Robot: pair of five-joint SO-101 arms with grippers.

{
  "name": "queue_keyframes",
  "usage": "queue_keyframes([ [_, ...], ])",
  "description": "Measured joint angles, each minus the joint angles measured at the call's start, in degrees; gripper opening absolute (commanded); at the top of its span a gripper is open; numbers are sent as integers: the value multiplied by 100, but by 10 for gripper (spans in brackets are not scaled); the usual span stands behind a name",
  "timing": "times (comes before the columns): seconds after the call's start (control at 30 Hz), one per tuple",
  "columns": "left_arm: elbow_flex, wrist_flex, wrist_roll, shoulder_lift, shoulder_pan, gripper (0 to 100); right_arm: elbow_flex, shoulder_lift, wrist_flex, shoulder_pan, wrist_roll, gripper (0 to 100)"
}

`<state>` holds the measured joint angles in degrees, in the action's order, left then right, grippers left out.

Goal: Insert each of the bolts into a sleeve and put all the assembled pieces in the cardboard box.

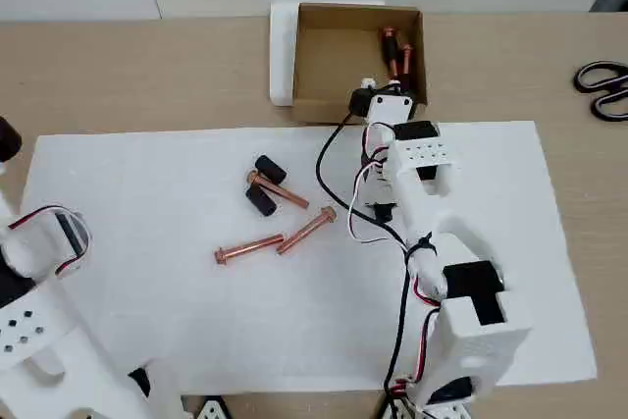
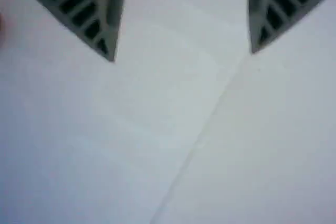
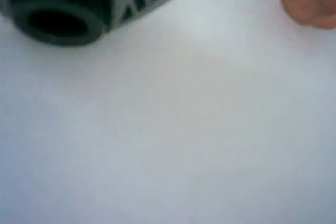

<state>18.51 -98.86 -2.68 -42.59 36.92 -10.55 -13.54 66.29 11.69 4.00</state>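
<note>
Since three bolts are bare on the white sheet (image 1: pixel 147 321) and just two sleeves lie loose with them, the sleeve (image 3: pixel 58 22) pressed against the jaws of the right arm (image 1: pixel 422 193) is most likely the third. It sits up at the jaws, off the sheet, so I judge it gripped, with its bore open to take a bolt. One bolt (image 1: pixel 278 190) lies mid-sheet between the two loose sleeves (image 1: pixel 271 169), and two other bolts (image 1: pixel 250 248) lie almost end to end just nearer the arms. The jaws of the left arm (image 1: pixel 39 340) are spread over bare sheet with nothing in them, probably free to fetch a bolt. Finished pieces (image 1: pixel 395 49) lie along the right wall of the cardboard box (image 1: pixel 324 56), which stands just beyond the sheet's far edge on the counter (image 1: pixel 118 66). Scissors (image 1: pixel 603 88) lie at the counter's right edge. No lettering is readable.
</note>
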Motion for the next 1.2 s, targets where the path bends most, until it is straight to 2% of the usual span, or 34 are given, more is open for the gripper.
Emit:
queue_keyframes([
  [0.13, 0, 0, 0, 0, 0, 162, 0, 0, 0, 0, 0, 13],
  [0.4, 0, 0, 0, 0, 0, 162, 9, 0, 0, 9, -9, 148],
  [0.83, 0, 0, 0, 0, 0, 162, 18, 0, 273, 18, -26, 147],
  [1.2, 0, 0, 0, 0, 0, 162, 9, 0, 97, 18, -18, 146],
])
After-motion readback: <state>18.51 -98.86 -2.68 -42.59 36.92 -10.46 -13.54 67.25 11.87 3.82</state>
